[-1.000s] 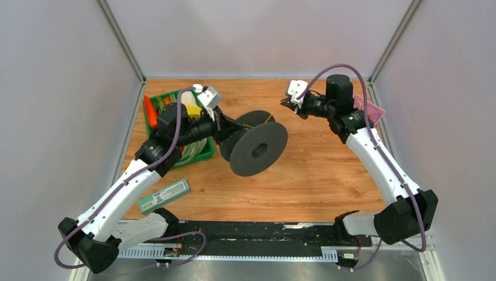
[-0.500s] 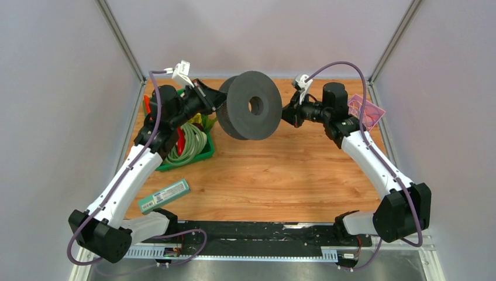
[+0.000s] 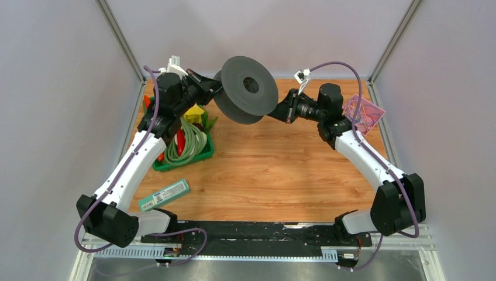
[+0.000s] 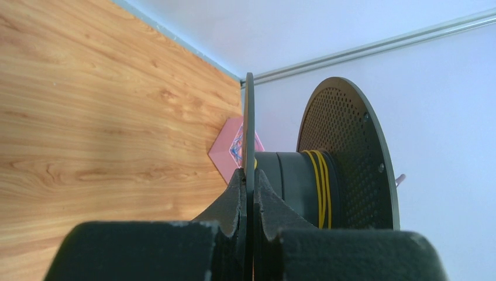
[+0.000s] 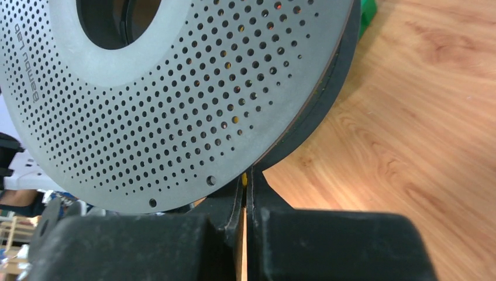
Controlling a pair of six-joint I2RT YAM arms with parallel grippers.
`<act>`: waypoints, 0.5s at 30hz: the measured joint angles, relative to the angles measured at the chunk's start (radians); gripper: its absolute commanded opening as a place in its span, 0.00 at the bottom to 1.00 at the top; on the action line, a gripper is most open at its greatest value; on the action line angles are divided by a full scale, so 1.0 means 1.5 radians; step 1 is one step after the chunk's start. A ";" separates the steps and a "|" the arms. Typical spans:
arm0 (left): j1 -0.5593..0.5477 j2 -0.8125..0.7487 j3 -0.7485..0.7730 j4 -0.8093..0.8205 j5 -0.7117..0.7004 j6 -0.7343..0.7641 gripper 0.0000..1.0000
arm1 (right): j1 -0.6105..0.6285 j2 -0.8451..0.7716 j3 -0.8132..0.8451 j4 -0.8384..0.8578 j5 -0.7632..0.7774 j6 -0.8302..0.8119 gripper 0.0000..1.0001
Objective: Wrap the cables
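A dark grey spool (image 3: pixel 245 88) is held in the air over the back of the table. My left gripper (image 3: pixel 215 89) is shut on its thin near flange (image 4: pixel 250 117), one finger on each side (image 4: pixel 250 175). A yellow cable (image 4: pixel 321 187) is wound in a few turns round the hub. My right gripper (image 3: pixel 279 111) is at the spool's right rim, under the perforated flange (image 5: pixel 175 99). It is shut (image 5: pixel 245 178) on a bit of yellow cable (image 5: pixel 243 177) pinched at its fingertips. More thin cables in mixed colours lie in a pink tray (image 3: pixel 364 112).
A green basket (image 3: pixel 181 153) with coiled pale-green beans and other vegetables stands at the left, under my left arm. A small green-and-white box (image 3: pixel 164 195) lies at the front left. The pink tray (image 4: pixel 231 149) sits at the back right corner.
My left arm has lifted the spool from mid-table to the back and turned it. My right gripper has moved left and now sits at the spool's rim.
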 measured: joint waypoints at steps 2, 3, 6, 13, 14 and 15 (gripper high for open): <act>0.003 0.000 0.001 0.009 0.001 0.012 0.00 | 0.005 0.003 -0.004 0.001 -0.010 0.012 0.00; 0.004 0.001 0.001 0.012 0.001 0.020 0.00 | 0.006 0.003 -0.006 0.001 -0.016 0.017 0.00; 0.007 0.001 0.001 0.018 0.008 0.028 0.00 | 0.006 0.003 -0.007 0.001 -0.025 0.023 0.00; 0.022 0.009 0.000 0.116 0.064 0.064 0.00 | -0.012 0.015 0.038 -0.006 -0.031 0.017 0.00; 0.024 0.010 0.000 0.140 0.074 0.072 0.00 | -0.016 0.020 0.048 -0.003 -0.032 0.017 0.00; 0.025 0.010 0.000 0.167 0.089 0.080 0.00 | -0.023 0.025 0.061 -0.001 -0.034 0.017 0.00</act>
